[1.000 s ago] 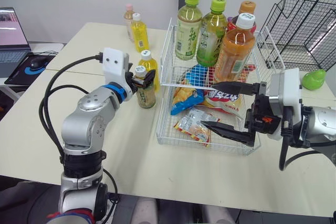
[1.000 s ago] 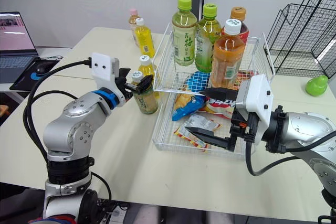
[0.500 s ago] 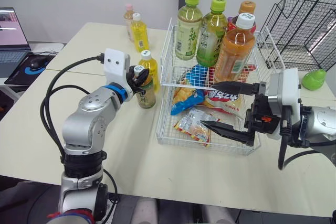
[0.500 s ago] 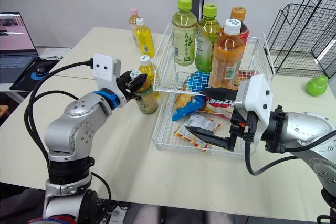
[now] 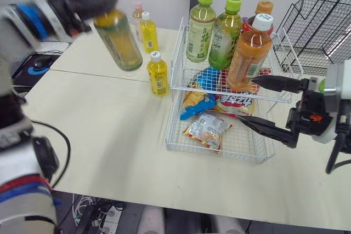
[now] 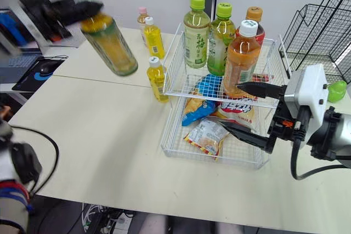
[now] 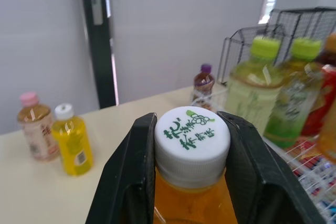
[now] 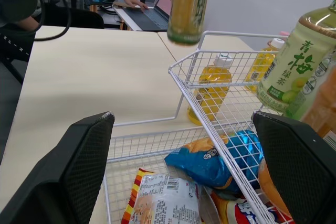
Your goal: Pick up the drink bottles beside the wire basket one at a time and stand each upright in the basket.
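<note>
Where the head camera's eye views look down over the table (image 5: 109, 135), the left gripper (image 5: 98, 3) is clamped on the cap end of the tea bottle (image 5: 118, 39). It holds the bottle tilted in the air, off the table and well apart from the wire basket (image 5: 174, 75), on the robot's left of it. A small yellow bottle (image 5: 158, 73) stands upright on the table just beside the basket, and two further bottles (image 5: 146, 33) stand near the far edge. Four tall bottles (image 5: 200, 26) stand upright at the back of the basket, while snack packets (image 5: 205, 130) lie in its lower front. The right gripper (image 5: 248, 99) rests at the basket's right side, its jaws spread wide and empty. In the left wrist view, the two black fingers (image 7: 131, 177) press against opposite sides of the white cap (image 7: 192, 132), with orange liquid visible below it. In the right wrist view, the fingers (image 8: 71, 166) stand far apart with nothing between them. Beyond them is the basket's wire rim, the tea bottle hangs above the table, and a person's hand (image 8: 135, 2) rests by the laptops (image 8: 152, 11).
</note>
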Action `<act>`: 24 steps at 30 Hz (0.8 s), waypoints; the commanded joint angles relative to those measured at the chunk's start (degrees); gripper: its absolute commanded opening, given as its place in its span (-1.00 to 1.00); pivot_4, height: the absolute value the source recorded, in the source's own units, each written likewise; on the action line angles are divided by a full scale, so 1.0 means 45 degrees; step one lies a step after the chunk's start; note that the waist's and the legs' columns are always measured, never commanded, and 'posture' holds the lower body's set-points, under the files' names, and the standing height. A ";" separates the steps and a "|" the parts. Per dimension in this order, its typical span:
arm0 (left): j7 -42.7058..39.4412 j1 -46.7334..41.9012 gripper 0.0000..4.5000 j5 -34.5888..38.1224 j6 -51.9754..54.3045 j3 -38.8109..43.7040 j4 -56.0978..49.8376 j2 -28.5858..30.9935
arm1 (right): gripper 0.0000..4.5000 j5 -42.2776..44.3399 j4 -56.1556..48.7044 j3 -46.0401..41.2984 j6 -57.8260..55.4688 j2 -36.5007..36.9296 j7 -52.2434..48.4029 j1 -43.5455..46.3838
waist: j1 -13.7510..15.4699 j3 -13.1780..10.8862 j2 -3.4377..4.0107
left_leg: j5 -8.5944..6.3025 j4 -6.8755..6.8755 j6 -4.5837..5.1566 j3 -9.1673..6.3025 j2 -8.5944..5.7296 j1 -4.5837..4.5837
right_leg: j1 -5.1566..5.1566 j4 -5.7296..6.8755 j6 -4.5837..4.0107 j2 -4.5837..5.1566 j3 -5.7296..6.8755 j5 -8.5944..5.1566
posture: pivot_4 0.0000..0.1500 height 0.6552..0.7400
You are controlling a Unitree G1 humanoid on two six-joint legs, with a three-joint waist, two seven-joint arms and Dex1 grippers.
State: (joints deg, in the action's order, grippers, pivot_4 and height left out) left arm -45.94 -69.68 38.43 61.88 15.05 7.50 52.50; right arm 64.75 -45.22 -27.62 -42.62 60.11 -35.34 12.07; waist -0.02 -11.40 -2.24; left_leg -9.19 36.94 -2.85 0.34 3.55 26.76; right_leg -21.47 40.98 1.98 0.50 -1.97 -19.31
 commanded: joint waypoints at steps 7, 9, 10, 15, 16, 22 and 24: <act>-0.3854 -0.5959 -0.40 -0.0227 0.0540 -0.2673 0.4176 -0.0496 | 1.00 0.0545 -0.0427 -0.1181 -0.0003 0.0220 0.0370 -0.0644 | -0.0029 -0.0001 0.0000 | 0.0002 0.0011 0.0001 -0.0007 0.0009 0.0000 | -0.0004 0.0021 0.0014 -0.0014 0.0000 -0.0012 | 1.00 -0.16; -0.4390 -0.6634 -0.40 -0.0410 0.0456 -0.3072 0.4957 -0.1115 | 1.00 0.0537 -0.0502 -0.1213 0.0011 0.0188 0.0536 -0.0727 | -0.0029 -0.0001 0.0000 | 0.0002 0.0010 0.0001 -0.0007 0.0005 0.0008 | -0.0006 0.0012 0.0017 -0.0010 0.0002 -0.0013 | 1.00 -0.16; -0.4732 -0.6763 -0.40 -0.0587 0.0245 -0.3352 0.5183 -0.1412 | 1.00 0.0546 -0.0533 -0.1210 0.0015 0.0186 0.0645 -0.0733 | -0.0034 -0.0001 0.0001 | 0.0001 0.0009 0.0001 -0.0004 0.0001 0.0010 | -0.0007 0.0009 0.0017 -0.0006 -0.0001 -0.0013 | 1.00 -0.16; -0.5591 -0.6720 -0.40 -0.1607 -0.1168 -0.4395 0.5993 -0.2995 | 1.00 0.0665 -0.0738 -0.1414 -0.0034 0.0278 0.1168 -0.0885 | -0.0097 -0.0002 0.0009 | 0.0002 0.0006 0.0001 0.0004 0.0010 0.0008 | -0.0026 0.0028 0.0010 -0.0011 -0.0013 -0.0013 | 1.00 -0.16; -0.5720 -0.6628 -0.40 -0.1826 -0.1507 -0.4554 0.6083 -0.3231 | 1.00 0.0730 -0.0782 -0.1477 -0.0042 0.0284 0.1284 -0.0919 | -0.0102 -0.0002 0.0010 | 0.0002 0.0007 0.0002 0.0005 0.0011 0.0009 | -0.0028 0.0032 0.0006 -0.0013 -0.0015 -0.0010 | 1.00 -0.16; -0.5533 -0.5895 -0.40 -0.2798 -0.3509 -0.4692 0.6602 -0.4986 | 1.00 0.1007 -0.0938 -0.1698 -0.0110 0.0427 0.1953 -0.1009 | -0.0194 -0.0003 0.0010 | 0.0002 0.0000 0.0002 0.0047 0.0009 0.0028 | -0.0066 0.0035 -0.0006 -0.0011 -0.0055 -0.0003 | 1.00 -0.16; -0.5454 -0.5674 -0.40 -0.2963 -0.3807 -0.4669 0.6681 -0.5486 | 1.00 0.1108 -0.0975 -0.1733 -0.0116 0.0492 0.2156 -0.1018 | -0.0208 -0.0003 0.0010 | 0.0002 0.0000 0.0002 0.0047 0.0009 0.0033 | -0.0069 0.0036 -0.0006 -0.0011 -0.0055 -0.0003 | 1.00 -0.16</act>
State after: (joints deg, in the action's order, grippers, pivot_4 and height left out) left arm -70.56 -93.78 24.96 47.16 -7.58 38.86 28.24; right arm 68.95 -48.73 -32.86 -43.37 61.49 -26.78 7.39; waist -0.95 -11.42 -2.20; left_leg -9.18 36.94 -2.84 0.56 3.59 26.91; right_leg -21.78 41.14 1.96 0.45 -2.22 -19.32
